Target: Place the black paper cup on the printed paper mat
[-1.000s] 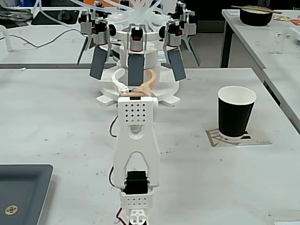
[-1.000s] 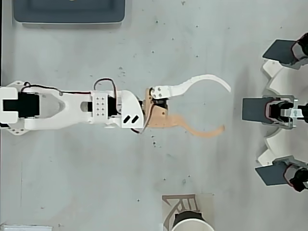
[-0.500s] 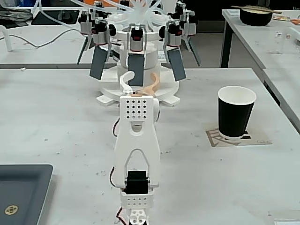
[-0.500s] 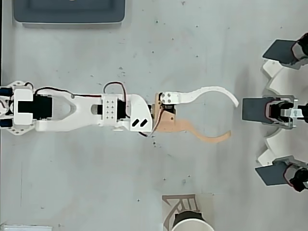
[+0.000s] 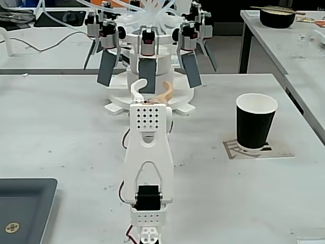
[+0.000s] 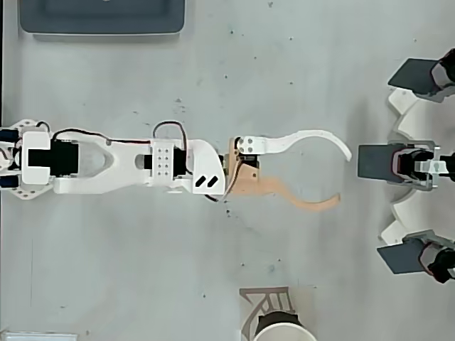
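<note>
The black paper cup (image 5: pixel 256 122), with a white rim and white inside, stands upright on the printed paper mat (image 5: pixel 261 150) at the right of the table in the fixed view. In the overhead view only the cup's rim (image 6: pixel 284 329) and part of the mat (image 6: pixel 257 301) show at the bottom edge. My gripper (image 6: pixel 343 177) is open with nothing between its curved white and orange fingers. It is stretched along the table's middle, well apart from the cup. In the fixed view the gripper (image 5: pixel 156 83) points away toward the back rig.
A white rig (image 5: pixel 147 56) with several dark paddles stands at the back of the table, just beyond the fingertips; its paddles (image 6: pixel 398 163) show at the right edge of the overhead view. A dark tray (image 5: pixel 20 208) lies near the arm's base. Another table with a black bowl (image 5: pixel 277 18) stands at right.
The arm stretched forward toward the rig and the gripper sank slightly between one second and half a second ago, staying open. Since then it has held still. The cup has not moved.
</note>
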`<state>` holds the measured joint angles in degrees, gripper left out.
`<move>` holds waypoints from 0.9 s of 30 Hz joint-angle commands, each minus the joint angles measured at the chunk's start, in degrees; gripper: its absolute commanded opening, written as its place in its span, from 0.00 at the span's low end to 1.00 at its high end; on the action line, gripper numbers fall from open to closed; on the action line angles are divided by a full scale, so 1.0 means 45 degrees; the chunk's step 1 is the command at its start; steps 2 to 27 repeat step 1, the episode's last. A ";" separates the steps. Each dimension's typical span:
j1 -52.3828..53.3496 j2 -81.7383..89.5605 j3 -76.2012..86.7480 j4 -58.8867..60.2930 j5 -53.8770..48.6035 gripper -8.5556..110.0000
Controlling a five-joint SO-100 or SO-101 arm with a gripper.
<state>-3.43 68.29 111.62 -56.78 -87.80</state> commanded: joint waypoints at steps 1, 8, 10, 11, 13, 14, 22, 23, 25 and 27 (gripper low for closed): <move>0.0117 0.0156 -0.0605 -0.0195 0.0098 0.17; 0.0117 0.0156 -0.0605 -0.0195 0.0098 0.17; 0.0117 0.0156 -0.0605 -0.0195 0.0098 0.17; 0.0117 0.0156 -0.0605 -0.0195 0.0098 0.17; 0.0117 0.0156 -0.0605 -0.0195 0.0098 0.17; 0.0117 0.0156 -0.0605 -0.0195 0.0098 0.17; 0.0117 0.0156 -0.0605 -0.0195 0.0098 0.17; 0.0117 0.0156 -0.0605 -0.0195 0.0098 0.17; 0.0117 0.0156 -0.0605 -0.0195 0.0098 0.17; 0.0117 0.0156 -0.0605 -0.0195 0.0098 0.17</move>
